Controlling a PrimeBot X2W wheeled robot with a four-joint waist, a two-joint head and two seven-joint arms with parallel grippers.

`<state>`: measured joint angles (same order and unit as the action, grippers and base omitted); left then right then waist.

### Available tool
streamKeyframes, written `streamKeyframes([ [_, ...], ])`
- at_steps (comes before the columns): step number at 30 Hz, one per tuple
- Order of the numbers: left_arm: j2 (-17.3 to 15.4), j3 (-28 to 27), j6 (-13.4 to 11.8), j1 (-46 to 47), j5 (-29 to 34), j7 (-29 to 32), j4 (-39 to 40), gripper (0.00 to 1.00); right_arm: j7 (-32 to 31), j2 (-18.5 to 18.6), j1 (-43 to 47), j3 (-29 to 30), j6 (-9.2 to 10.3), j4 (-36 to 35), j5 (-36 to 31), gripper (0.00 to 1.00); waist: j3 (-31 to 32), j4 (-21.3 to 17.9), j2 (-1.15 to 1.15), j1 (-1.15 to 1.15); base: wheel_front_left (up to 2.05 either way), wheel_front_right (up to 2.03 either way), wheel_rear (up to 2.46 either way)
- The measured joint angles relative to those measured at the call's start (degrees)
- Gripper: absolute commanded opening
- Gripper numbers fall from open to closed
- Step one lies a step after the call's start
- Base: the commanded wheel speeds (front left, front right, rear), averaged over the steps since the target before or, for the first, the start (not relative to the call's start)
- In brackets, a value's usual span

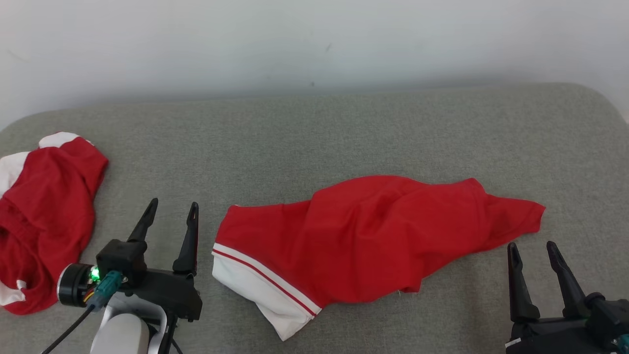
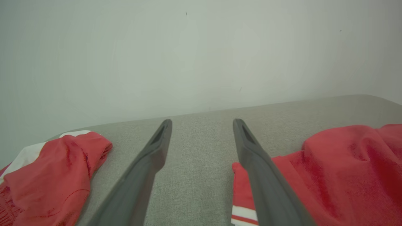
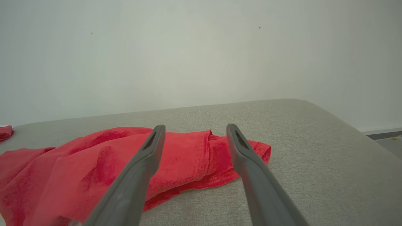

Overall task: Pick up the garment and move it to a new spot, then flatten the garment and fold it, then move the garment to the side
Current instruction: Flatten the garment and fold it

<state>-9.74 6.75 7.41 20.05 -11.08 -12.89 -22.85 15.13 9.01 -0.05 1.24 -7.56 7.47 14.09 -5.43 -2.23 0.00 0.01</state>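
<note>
A red garment [image 1: 373,241] with a white, red-striped band at its near left end lies rumpled across the middle of the grey cushion. My left gripper [image 1: 172,209] stands open just left of that band, apart from the cloth; in the left wrist view the garment [image 2: 339,169] lies right of the open gripper [image 2: 202,125]. My right gripper [image 1: 533,248] is open near the front edge, just below the garment's right tip. In the right wrist view the garment's hemmed end [image 3: 194,160] lies beyond the open gripper [image 3: 194,130]. Nothing is between either pair of fingers.
A second red and white garment [image 1: 44,216] lies bunched at the cushion's left edge, also seen in the left wrist view [image 2: 50,179]. The grey cushion [image 1: 344,132] ends at a pale wall [image 1: 314,44] behind. Its rounded right corner [image 3: 345,131] drops off to the floor.
</note>
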Motion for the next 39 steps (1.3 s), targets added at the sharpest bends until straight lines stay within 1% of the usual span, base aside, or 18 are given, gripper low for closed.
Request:
streamKeyframes([
  [10, -1.72, 5.86, 0.02, 2.74, -5.39, 2.29, -11.2, 1.0, 0.0, 0.11, -1.16, 0.22, 0.01, 0.59, 0.04, 1.0, -3.43, -3.09, 0.0, 0.0, 0.0, 0.0, 0.0],
  [18, -2.47, 10.45, 0.09, 3.24, -9.93, 4.77, -17.7, 1.0, 0.0, 0.26, -1.74, 0.41, 0.0, 0.85, 0.05, 1.0, -4.47, -3.62, 0.0, 0.0, 0.0, 0.0, 0.0],
  [19, -2.36, 11.13, 0.09, 3.25, -10.92, 5.34, -18.04, 0.46, 0.0, 0.25, -1.74, 0.4, 0.0, 0.87, 0.05, 1.0, -4.42, -3.58, 0.0, 0.0, 0.0, 0.0, 0.0],
  [20, -2.33, 12.02, 0.08, 3.26, -12.18, 5.89, -18.35, 0.13, 0.0, 0.25, -1.73, 0.46, 0.0, 0.89, 0.04, 1.0, -4.36, -3.52, 0.0, 0.0, 0.0, 0.0, 0.0],
  [21, -2.29, 13.03, 0.08, 3.26, -13.26, 5.99, -18.53, 0.0, 0.0, 0.24, -1.71, 0.54, 0.0, 0.9, 0.03, 1.0, -4.28, -3.46, 0.0, 0.0, 0.0, 0.0, 0.0],
  [23, -2.41, 15.05, 0.09, 3.3, -14.4, 6.51, -18.78, 0.0, 0.0, 0.23, -1.59, 0.68, 0.01, 1.01, 0.01, 1.0, -4.02, -3.26, 0.0, 0.0, 0.0, 0.0, 0.0],
  [27, -2.79, 17.53, 0.1, 3.54, -16.64, 5.54, -18.46, 0.0, 0.0, 0.29, -1.05, 1.02, 0.0, 1.15, -0.01, 1.0, -3.31, -2.38, 0.0, 0.0, 0.0, 0.0, 0.0],
  [29, -3.43, 18.16, 0.11, 3.91, -16.95, 4.64, -17.91, 0.0, 0.0, 0.21, -0.77, 0.99, 0.01, 1.1, -0.08, 1.0, -2.78, -1.73, 0.0, 0.0, 0.0, 0.0, 0.0],
  [32, -4.34, 17.63, 0.04, 4.59, -17.02, 3.24, -15.85, 0.0, 0.0, 0.18, -0.15, 0.99, 0.01, 1.13, -0.08, 1.0, -1.75, -0.6, 0.0, 0.0, 0.0, 0.0, 0.0],
  [36, -5.55, 16.31, -1.57, 4.36, -17.67, 3.05, -10.04, 0.0, 0.0, 0.08, 0.75, 1.07, 0.0, 1.44, -0.04, 1.0, -0.11, 1.22, 0.0, 0.0, 0.0, 0.0, 0.0],
  [39, -7.3, 15.75, -3.52, 1.62, -17.79, 5.17, -3.55, 0.0, 0.0, -0.13, 1.59, 1.22, 0.0, 1.63, 0.02, 1.0, 1.03, 2.84, 0.0, 0.0, 0.0, 0.0, 0.0],
])
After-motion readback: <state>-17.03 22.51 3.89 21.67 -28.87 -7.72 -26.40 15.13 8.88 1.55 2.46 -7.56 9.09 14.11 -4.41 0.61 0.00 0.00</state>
